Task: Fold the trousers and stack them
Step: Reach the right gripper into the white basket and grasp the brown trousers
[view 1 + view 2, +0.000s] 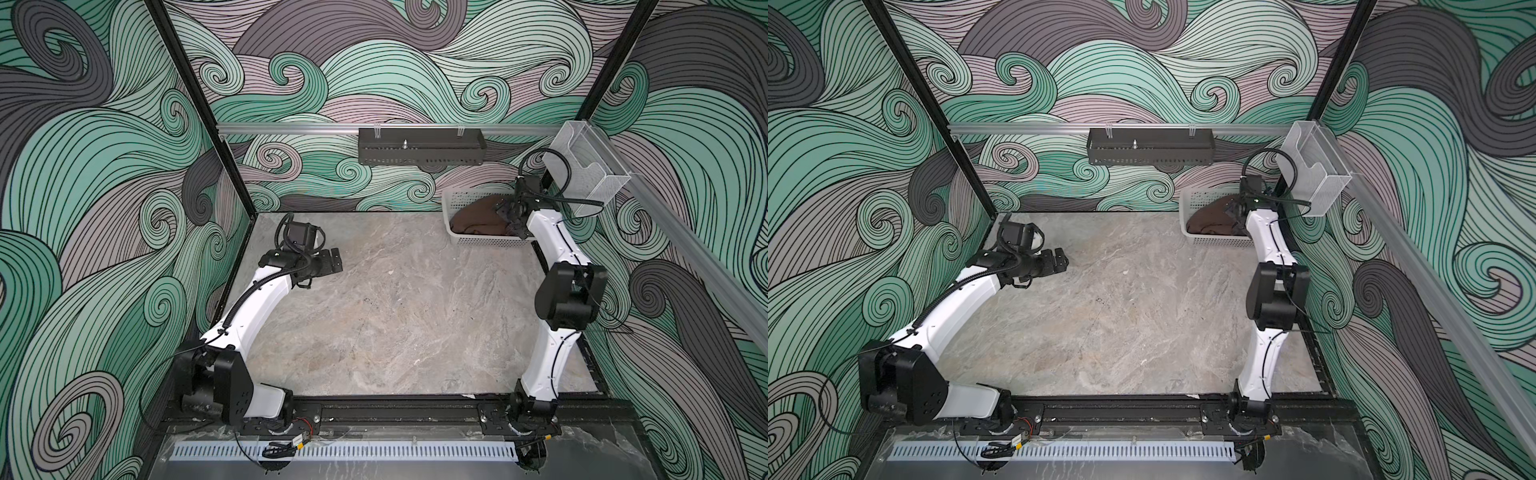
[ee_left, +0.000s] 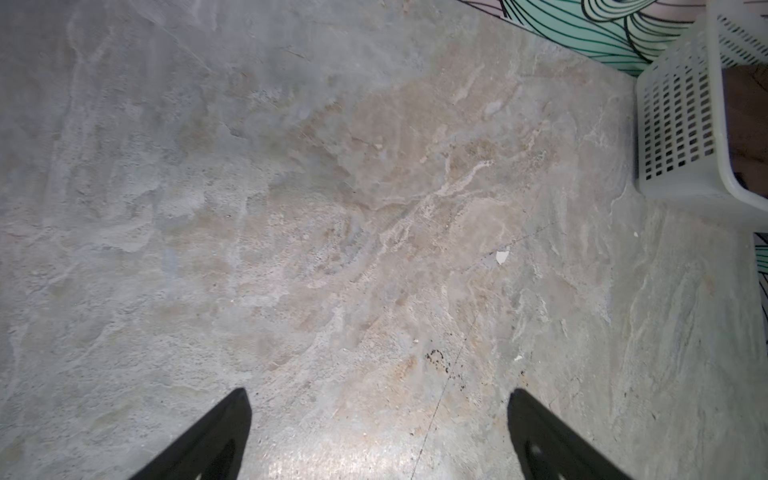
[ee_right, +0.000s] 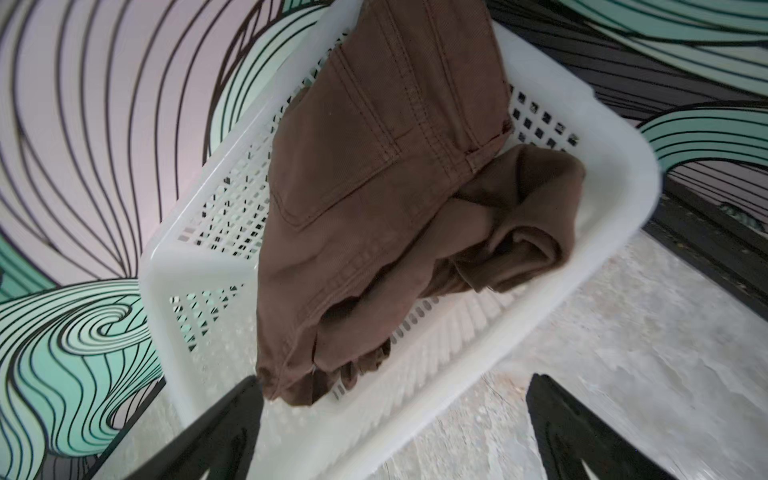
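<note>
In a top view, the dark brown trousers [image 1: 478,219] lie bunched inside a white mesh basket [image 1: 449,199] at the upper right of the grey stone-patterned table [image 1: 395,316]. The right gripper [image 3: 395,381] hovers at the basket, its jaws spread wide and empty, with one fingertip just beside the cloth's edge. At centre left, the left gripper [image 2: 378,399] hangs over bare table, jaws spread wide and holding nothing.
</note>
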